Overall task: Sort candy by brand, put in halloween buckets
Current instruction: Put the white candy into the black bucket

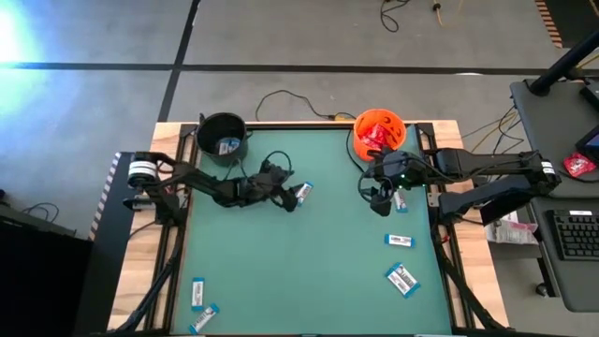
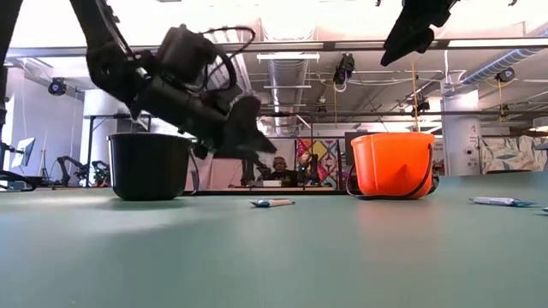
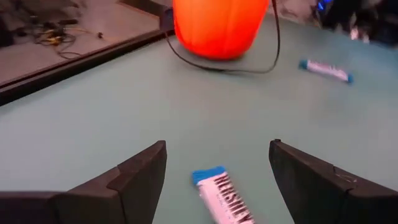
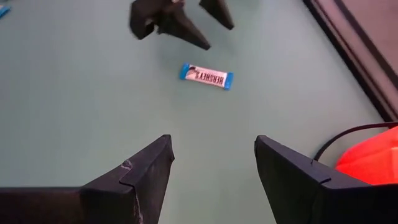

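Observation:
My left gripper [image 1: 288, 194] is open and low over the mat, its fingers on either side of a white-and-blue candy bar [image 1: 303, 192]. That bar lies flat between the fingers in the left wrist view [image 3: 224, 200] and also shows in the right wrist view [image 4: 206, 76]. My right gripper [image 1: 379, 198] is open and empty beside the orange bucket [image 1: 378, 133], which holds red packets. The black bucket [image 1: 223, 138] stands at the back left with a bar inside. In the low view the left gripper [image 2: 246, 128] hangs above the bar [image 2: 272, 203].
More white-and-blue bars lie on the green mat: one by the right gripper [image 1: 400, 202], two at the right [image 1: 400, 241] [image 1: 402, 279], two at the front left [image 1: 197, 292] [image 1: 203, 318]. A desk with a keyboard [image 1: 573, 234] stands to the right of the table.

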